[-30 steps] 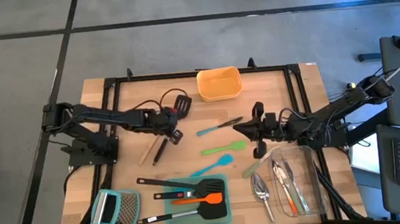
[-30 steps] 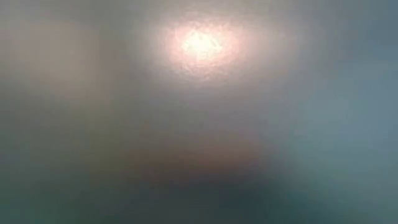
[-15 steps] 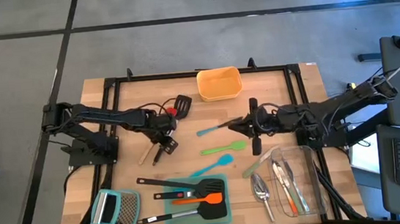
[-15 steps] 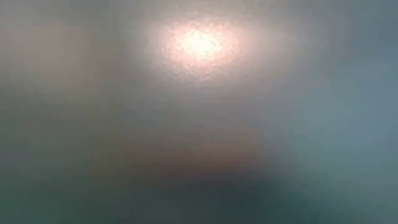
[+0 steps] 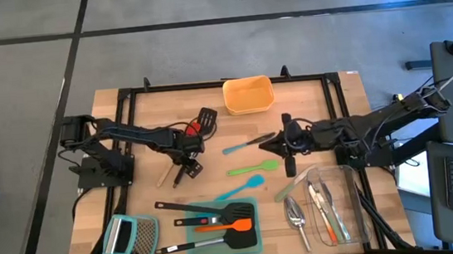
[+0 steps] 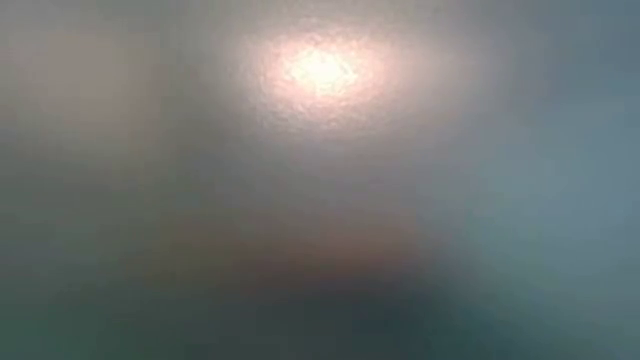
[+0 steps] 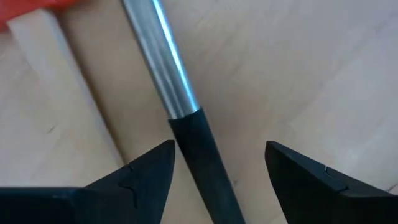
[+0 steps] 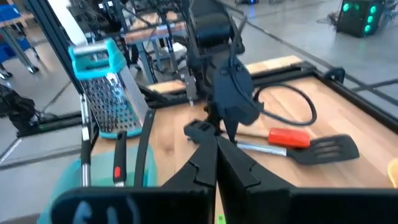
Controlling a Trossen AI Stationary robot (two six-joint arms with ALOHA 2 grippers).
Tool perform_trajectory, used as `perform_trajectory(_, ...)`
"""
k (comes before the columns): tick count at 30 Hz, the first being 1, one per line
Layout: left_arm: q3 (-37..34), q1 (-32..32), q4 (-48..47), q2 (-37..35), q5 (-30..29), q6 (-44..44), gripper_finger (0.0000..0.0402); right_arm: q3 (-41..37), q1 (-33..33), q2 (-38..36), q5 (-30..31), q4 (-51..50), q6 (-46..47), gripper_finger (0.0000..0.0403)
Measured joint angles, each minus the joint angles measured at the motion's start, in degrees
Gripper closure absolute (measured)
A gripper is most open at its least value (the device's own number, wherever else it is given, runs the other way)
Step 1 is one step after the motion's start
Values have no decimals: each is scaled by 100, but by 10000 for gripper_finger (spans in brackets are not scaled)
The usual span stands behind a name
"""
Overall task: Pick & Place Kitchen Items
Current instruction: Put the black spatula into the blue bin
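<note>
Left end effector [image 7: 217,165]: fingers apart astride a black-handled, steel-shafted utensil [image 7: 180,106] lying on the bench [image 7: 298,68]; right end effector [image 8: 216,158]: fingers together, empty.

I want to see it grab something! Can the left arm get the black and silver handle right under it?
Probably yes. The left tool is open, its fingers on either side of the black-and-silver handle lying on the table, with nothing between. A wooden handle lies close beside it.

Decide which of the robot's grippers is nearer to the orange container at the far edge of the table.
The right. The right gripper sits just in front of the orange container, slightly to its right. The left gripper is farther off, in front and well to its left, over a black-handled utensil.
</note>
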Motion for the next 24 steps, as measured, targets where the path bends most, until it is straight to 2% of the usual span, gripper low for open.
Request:
perform_trajectory(4, 0, 2, 12, 7, 13, 11, 157, 2, -63, 83, -32, -51, 154, 394)
perform_trajectory(8, 0, 2, 11, 7, 13, 16, 155, 4, -189, 150, -720, 71, 178, 376)
perform_trajectory(11, 0, 2, 9, 7, 13, 18, 157, 2, -203, 169, -952, 189, 136, 343)
perform_trajectory(20, 0, 2, 5, 7, 9, 64, 155, 2, -190, 473, -902, 711, -180, 205)
perform_trajectory(24, -43, 5, 30, 7, -26, 124, 157, 2, -190, 652, -902, 976, -216, 174)
